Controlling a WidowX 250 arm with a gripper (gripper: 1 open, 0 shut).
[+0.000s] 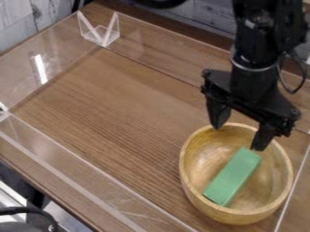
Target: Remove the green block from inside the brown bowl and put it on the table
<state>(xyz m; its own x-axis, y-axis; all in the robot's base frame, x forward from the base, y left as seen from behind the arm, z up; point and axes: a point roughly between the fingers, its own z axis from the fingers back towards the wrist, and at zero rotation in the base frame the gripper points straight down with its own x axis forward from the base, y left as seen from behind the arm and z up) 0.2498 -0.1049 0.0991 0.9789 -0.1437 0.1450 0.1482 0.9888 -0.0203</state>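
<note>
Black hand [242,128] hanging over the far rim of the brown bowl [197,167], fingers [263,138] spread wide and pointing down. Empty between the fingers, clear of the green block [233,176]; whether a fingertip grazes the rim cannot be told.

From the left: clear acrylic wall [49,68] running along the worktop edges, glossy, catching pale reflections. Folded clear acrylic piece [98,29] standing near the far left corner. Then the worktop [115,113], brown wood-grain with long straight streaks, smooth and flat, bare across its middle. Further right, the dark arm [260,36] coming down from the top edge. Below it the bowl, round, shallow, light-brown wood with visible grain and a thick rim, sitting near the right front corner. Inside it the block, a flat elongated bar of bright solid green, lying slanted against the inner slope, one end toward the hand, the other toward the bowl's near side.

Beyond the wall, blurred dark and grey shapes, too unclear to name.
</note>
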